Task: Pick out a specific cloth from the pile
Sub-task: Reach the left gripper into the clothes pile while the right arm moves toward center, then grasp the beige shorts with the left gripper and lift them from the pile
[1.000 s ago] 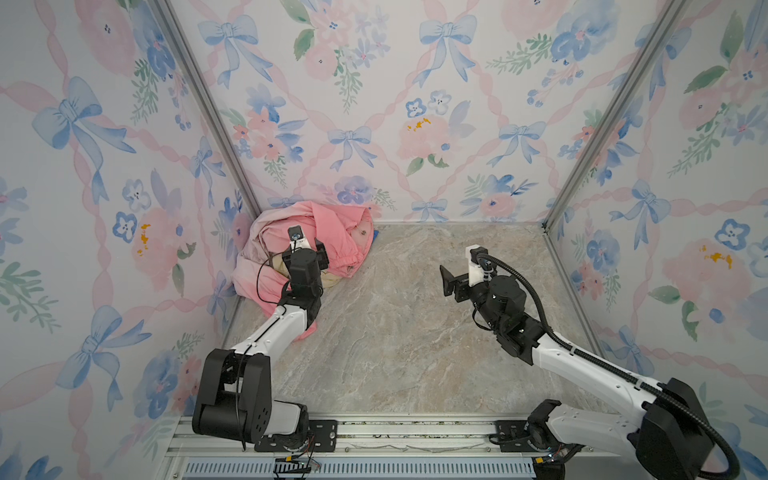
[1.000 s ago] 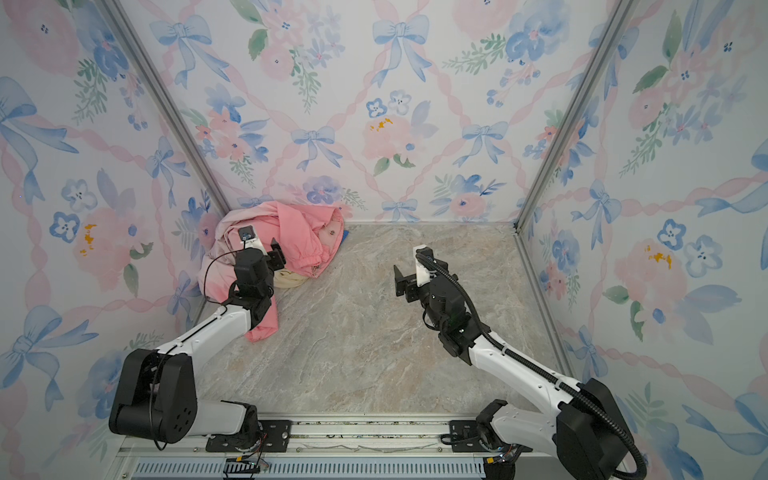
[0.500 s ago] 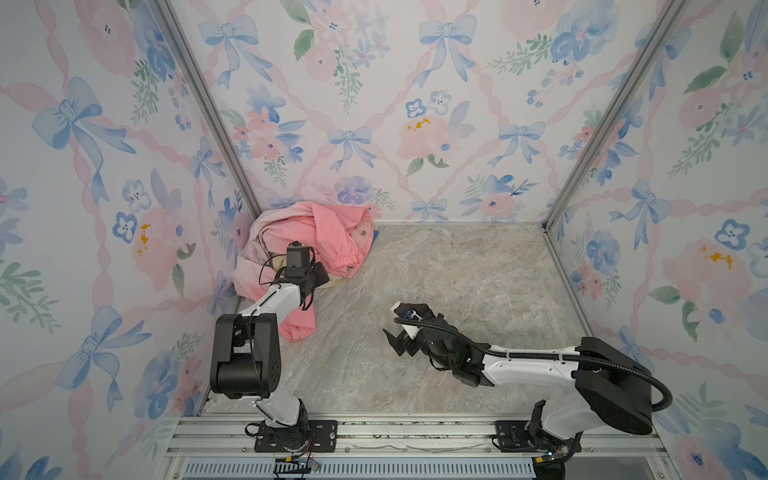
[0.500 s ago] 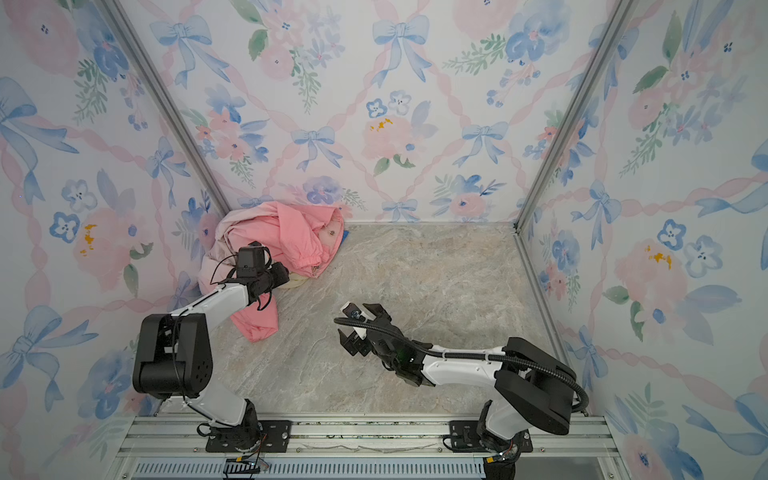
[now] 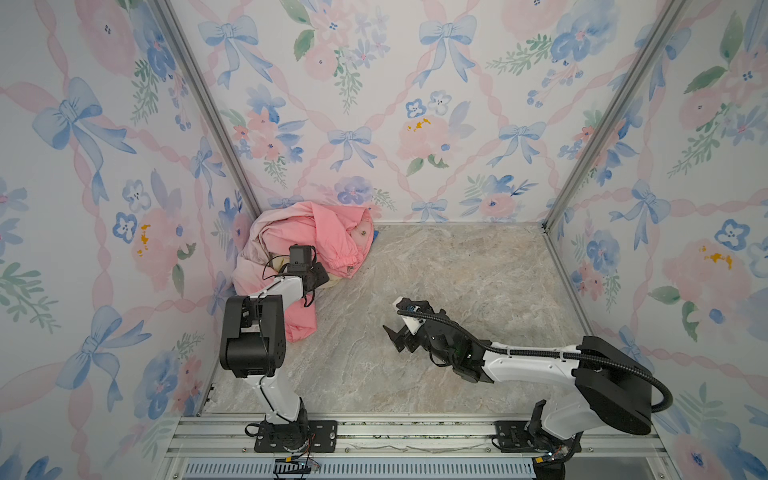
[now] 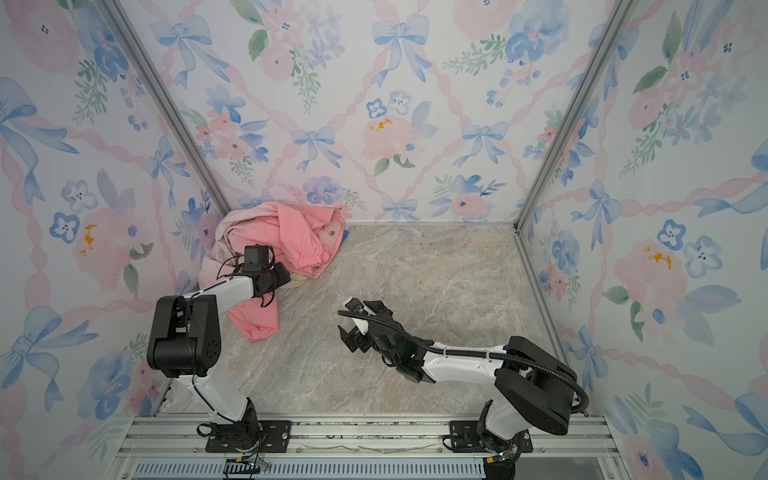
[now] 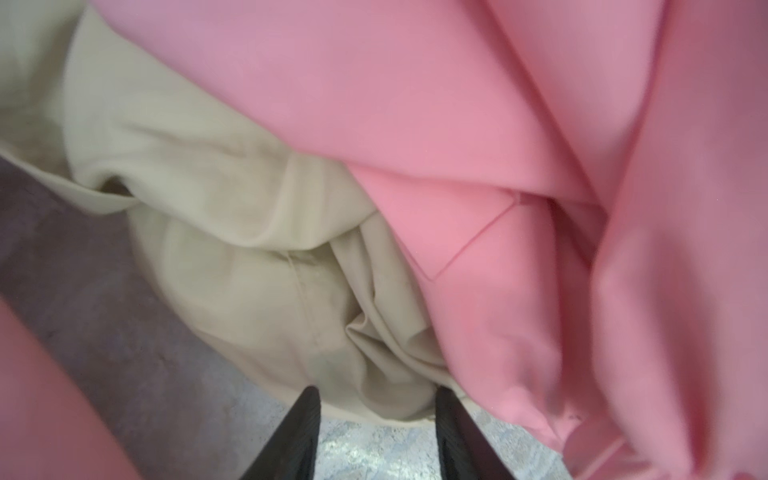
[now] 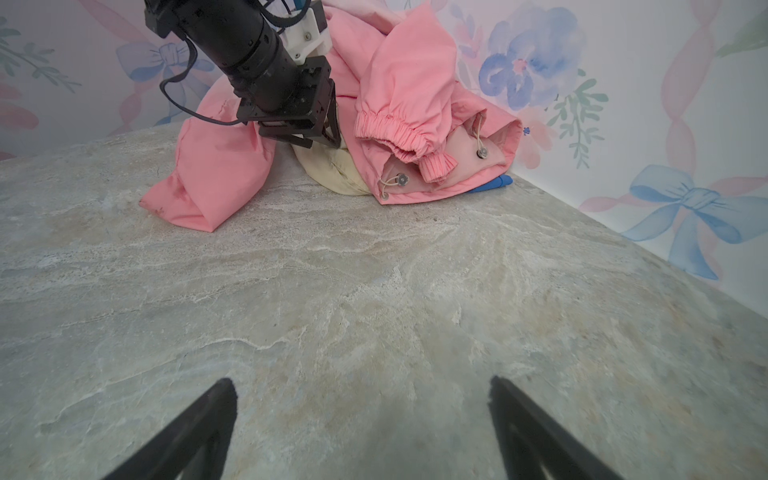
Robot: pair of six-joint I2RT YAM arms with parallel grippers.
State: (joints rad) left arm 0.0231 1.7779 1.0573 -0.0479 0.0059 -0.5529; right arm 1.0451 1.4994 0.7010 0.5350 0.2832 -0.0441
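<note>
Zero cloth out so far | our left gripper (image 7: 376, 401) straddles the cream cloth (image 7: 249, 249) at its edge, can't tell if we're pinching | it's tucked under the pink pile (image 5: 316, 232) | right gripper (image 8: 361, 390) wide open over bare tabletop (image 8: 374, 270) | whole pull-out left to do

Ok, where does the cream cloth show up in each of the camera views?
Top view: the cream cloth is a small patch at the front edge of the pink pile, beside the left hand.
Top view: the same patch, beside that hand.
Left wrist: it fills the middle, at the hand's fingertips.
Right wrist: a cream bulge under the pink fabric, at the left hand's tips.
Shared landmark: the pink pile draped over it.
</note>
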